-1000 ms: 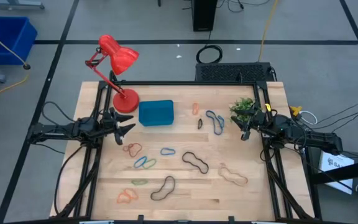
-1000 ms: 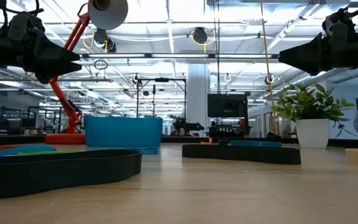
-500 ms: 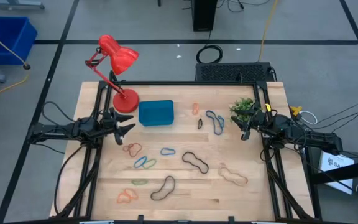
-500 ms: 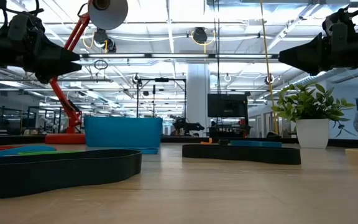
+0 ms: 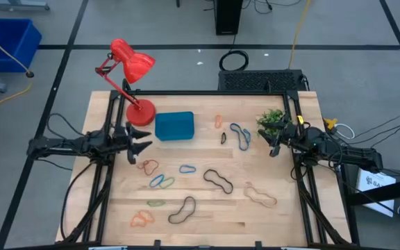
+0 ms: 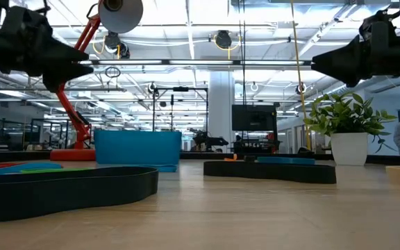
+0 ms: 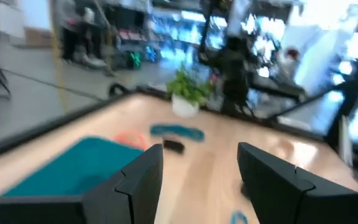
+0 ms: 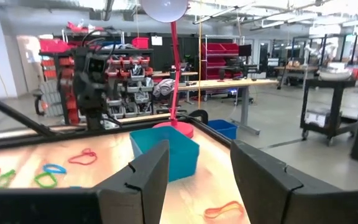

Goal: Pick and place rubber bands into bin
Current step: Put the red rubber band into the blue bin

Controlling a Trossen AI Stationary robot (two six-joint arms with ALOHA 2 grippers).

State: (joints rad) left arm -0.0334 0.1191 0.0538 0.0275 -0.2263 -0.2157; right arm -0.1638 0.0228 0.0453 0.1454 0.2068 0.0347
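Beside the teal bin [image 5: 174,126], the left pincer [image 5: 139,144] hovers spread and empty; the right pincer [image 5: 272,144] waits likewise. Rubber bands [image 5: 218,180] lie scattered on the counter [image 5: 207,219] (none binned). Best descend squarely over the nearest orange loop [image 5: 148,166].

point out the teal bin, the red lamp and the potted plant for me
bin [image 5: 174,126], high view, middle of its teal top face
red lamp [image 5: 141,113], high view, on its round base
potted plant [image 6: 348,148], low view, on the white pot
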